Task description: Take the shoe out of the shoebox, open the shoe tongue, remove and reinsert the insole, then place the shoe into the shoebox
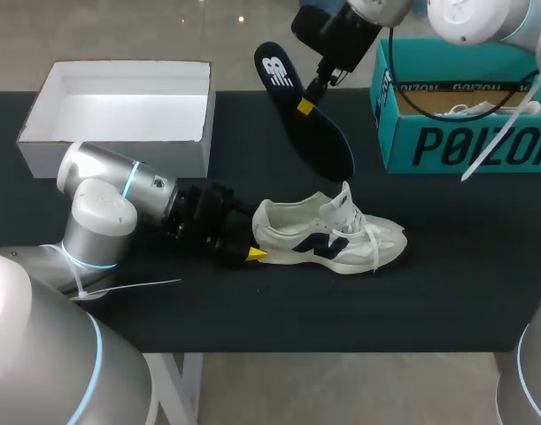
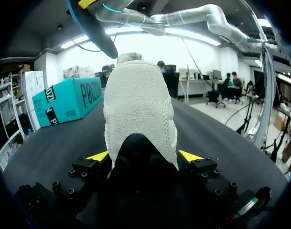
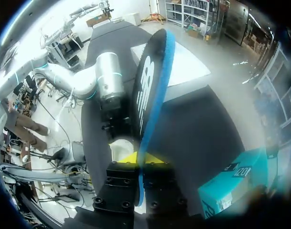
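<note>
A white shoe (image 1: pixel 328 237) with navy side patches lies on the black table (image 1: pixel 447 266), toe pointing right. My left gripper (image 1: pixel 252 243) is at its heel; in the left wrist view the heel (image 2: pixel 140 109) fills the space between the two yellow tips, both pressing its sides, so my left gripper (image 2: pixel 144 156) is shut on it. High above the table, my right gripper (image 1: pixel 307 99) is shut on the dark blue insole (image 1: pixel 301 111), which hangs slanted behind the shoe. From the right wrist the insole (image 3: pixel 147 90) stands on edge out of my right gripper (image 3: pixel 141 158).
An open teal shoebox (image 1: pixel 465 146) with a second white shoe inside stands at the back right. An open white box (image 1: pixel 119 111) sits at the back left. The teal shoebox (image 2: pixel 69 100) lies ahead of the shoe and to one side.
</note>
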`<control>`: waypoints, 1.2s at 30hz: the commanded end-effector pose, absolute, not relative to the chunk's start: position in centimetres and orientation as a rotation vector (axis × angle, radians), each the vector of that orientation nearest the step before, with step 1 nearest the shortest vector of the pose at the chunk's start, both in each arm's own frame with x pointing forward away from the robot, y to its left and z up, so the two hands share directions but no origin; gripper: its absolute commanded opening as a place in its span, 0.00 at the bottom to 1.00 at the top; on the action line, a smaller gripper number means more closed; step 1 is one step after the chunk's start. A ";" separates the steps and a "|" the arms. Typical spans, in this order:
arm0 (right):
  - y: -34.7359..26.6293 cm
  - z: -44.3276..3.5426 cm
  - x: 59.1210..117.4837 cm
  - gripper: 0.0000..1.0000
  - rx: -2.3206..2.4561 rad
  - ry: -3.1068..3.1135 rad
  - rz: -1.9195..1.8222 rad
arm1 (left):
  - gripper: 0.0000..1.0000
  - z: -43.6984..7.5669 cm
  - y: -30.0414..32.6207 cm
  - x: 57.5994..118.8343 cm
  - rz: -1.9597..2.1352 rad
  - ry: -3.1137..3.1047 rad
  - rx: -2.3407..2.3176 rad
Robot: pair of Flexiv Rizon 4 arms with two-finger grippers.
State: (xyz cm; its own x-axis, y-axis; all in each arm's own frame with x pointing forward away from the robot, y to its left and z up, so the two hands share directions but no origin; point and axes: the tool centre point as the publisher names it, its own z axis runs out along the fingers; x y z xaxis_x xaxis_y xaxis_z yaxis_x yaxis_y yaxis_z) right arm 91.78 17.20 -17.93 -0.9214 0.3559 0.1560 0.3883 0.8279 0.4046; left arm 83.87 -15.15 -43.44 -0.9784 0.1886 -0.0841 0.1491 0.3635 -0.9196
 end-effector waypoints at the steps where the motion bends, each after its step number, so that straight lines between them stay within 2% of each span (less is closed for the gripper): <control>1: 17.3 -18.0 91.8 0.00 -0.599 -2.934 -0.672 | 0.00 -43.7 -15.2 83.8 1.723 -2.565 -0.319; 11: 17.3 -18.0 91.8 0.00 -0.599 -2.934 -0.672 | 0.00 -43.7 -15.2 83.8 1.723 -2.565 -0.319; 18: 12.9 -18.0 88.9 0.00 -0.676 -2.780 -0.918 | 0.00 -43.7 -15.2 83.8 1.723 -2.565 -0.319; 25: 12.5 -14.9 83.4 0.00 -0.675 -2.645 -1.061 | 0.00 -43.7 -15.2 83.8 1.723 -2.565 -0.319; 36: 13.7 -7.0 74.9 0.00 -0.670 -2.549 -1.138 | 0.00 -43.7 -15.2 83.8 1.723 -2.565 -0.319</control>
State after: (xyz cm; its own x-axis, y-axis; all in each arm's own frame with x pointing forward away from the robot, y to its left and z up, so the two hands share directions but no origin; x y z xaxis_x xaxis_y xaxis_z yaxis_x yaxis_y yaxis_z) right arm 78.12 14.44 -8.91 -0.8473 0.2862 0.4474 0.5194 0.6223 0.5856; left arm 83.86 -15.14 -43.44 -0.9784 0.1886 -0.0841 0.1491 0.3635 -0.9196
